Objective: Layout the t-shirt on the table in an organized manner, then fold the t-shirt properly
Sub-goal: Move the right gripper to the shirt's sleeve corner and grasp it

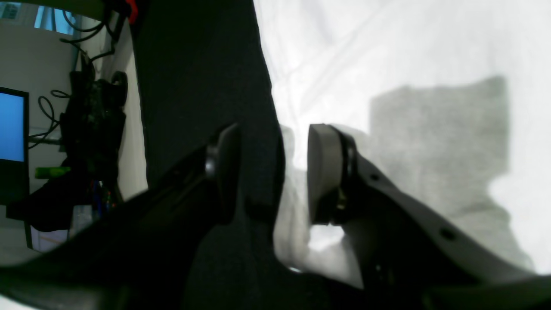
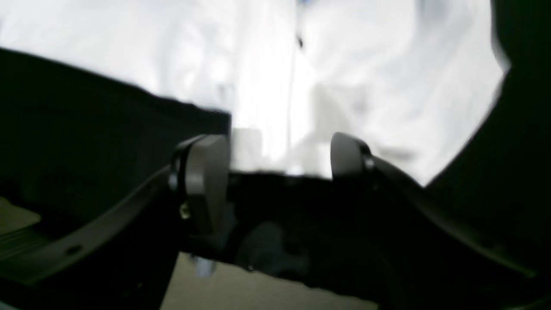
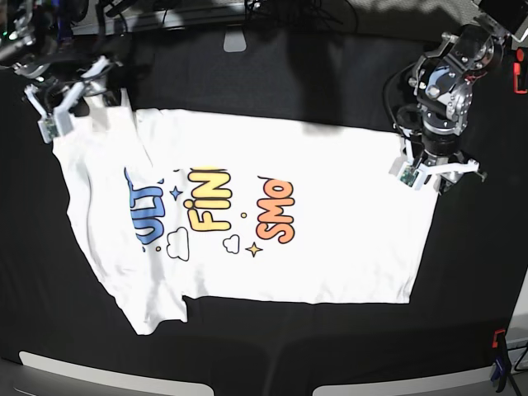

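Note:
The t-shirt [image 3: 313, 239] lies spread on the black table [image 3: 289, 91] with its blue, yellow and orange print facing up; one sleeve is folded at the lower left. My left gripper [image 3: 431, 172] stands at the shirt's right edge near the upper corner. In the left wrist view this left gripper [image 1: 275, 172] is open, its pads astride the edge of the white t-shirt [image 1: 387, 51] and the table [image 1: 202, 77]. My right gripper [image 3: 70, 99] hovers at the shirt's upper left corner. The right wrist view is blurred; there the right gripper [image 2: 277, 170] is open before the t-shirt [image 2: 366, 64].
A red clamp [image 3: 520, 82] sits at the table's right edge and another at the lower right. A monitor with a blue screen [image 1: 10, 125] and cables stand beyond the table. A small white object [image 3: 235, 41] lies at the far edge.

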`<move>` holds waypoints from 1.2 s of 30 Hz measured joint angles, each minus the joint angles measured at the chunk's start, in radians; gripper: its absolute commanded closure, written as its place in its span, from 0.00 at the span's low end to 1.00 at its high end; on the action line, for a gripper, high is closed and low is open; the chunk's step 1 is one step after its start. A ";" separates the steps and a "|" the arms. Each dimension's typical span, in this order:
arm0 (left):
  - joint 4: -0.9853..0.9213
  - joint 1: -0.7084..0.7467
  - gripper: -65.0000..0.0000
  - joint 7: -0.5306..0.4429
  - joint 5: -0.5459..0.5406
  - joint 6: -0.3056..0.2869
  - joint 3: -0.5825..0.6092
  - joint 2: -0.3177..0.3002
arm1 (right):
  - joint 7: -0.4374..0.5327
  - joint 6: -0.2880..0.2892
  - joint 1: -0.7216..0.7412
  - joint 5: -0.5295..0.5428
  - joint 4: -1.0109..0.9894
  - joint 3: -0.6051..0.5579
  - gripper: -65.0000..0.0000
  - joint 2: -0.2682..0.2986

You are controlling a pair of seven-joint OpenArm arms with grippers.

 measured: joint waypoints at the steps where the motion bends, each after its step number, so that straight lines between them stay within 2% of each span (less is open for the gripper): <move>1: 0.000 0.000 0.64 0.000 0.000 0.000 0.000 0.000 | -0.029 0.040 0.017 0.060 -0.048 0.013 0.44 -0.004; 3: 0.000 0.000 0.64 0.000 0.000 0.000 0.000 0.000 | -0.083 0.110 0.059 0.177 -0.143 0.025 0.44 -0.007; 6: 0.000 0.000 0.64 0.000 0.000 0.000 0.000 0.000 | -0.106 0.204 0.124 0.296 -0.251 0.039 0.44 -0.006; 8: 0.000 0.000 0.64 0.000 0.000 0.000 0.000 0.000 | -0.144 0.232 0.163 0.344 -0.287 0.040 0.44 -0.006; 17: 0.000 0.000 0.64 -0.001 0.000 0.000 0.000 0.000 | -0.182 0.241 0.216 0.348 -0.394 0.039 0.44 -0.010; 27: 0.000 0.000 0.64 -0.001 0.000 0.000 0.000 0.000 | -0.185 0.268 0.216 0.347 -0.411 0.038 0.44 -0.064; 31: 0.000 0.000 0.64 0.000 0.000 0.000 0.000 0.000 | -0.185 0.275 0.216 0.347 -0.411 0.038 0.58 -0.068; 34: 0.000 0.000 0.64 -0.001 0.000 0.000 0.000 0.000 | -0.182 0.276 0.216 0.349 -0.411 0.038 0.60 -0.068; 36: 0.000 0.000 0.64 0.000 0.000 0.000 0.000 0.000 | -0.181 0.276 0.216 0.397 -0.411 0.038 0.60 -0.068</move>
